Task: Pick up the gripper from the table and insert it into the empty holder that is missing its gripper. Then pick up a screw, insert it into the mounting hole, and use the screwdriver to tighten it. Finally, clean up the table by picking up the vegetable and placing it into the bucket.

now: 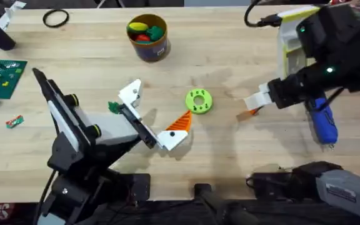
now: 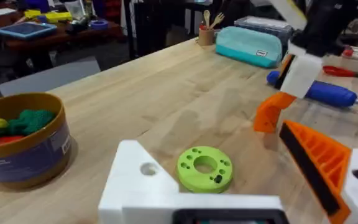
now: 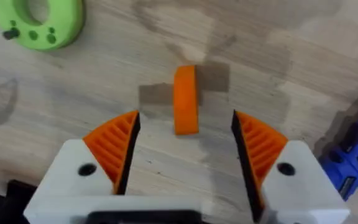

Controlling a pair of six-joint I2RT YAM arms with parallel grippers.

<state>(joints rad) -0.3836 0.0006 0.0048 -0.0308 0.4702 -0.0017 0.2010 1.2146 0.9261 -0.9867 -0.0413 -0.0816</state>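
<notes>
Both my right fingers [image 3: 185,155] stand apart, flanking the orange part [image 3: 186,99] on bare desk [image 3: 278,37]; my left fingers [image 1: 152,115] spread too.

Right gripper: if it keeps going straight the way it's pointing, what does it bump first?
Probably the small orange part lying on the table. The right gripper has its jaws open, and that piece sits just ahead, centered between the orange ribbed pads. Depth is hard to judge.
</notes>
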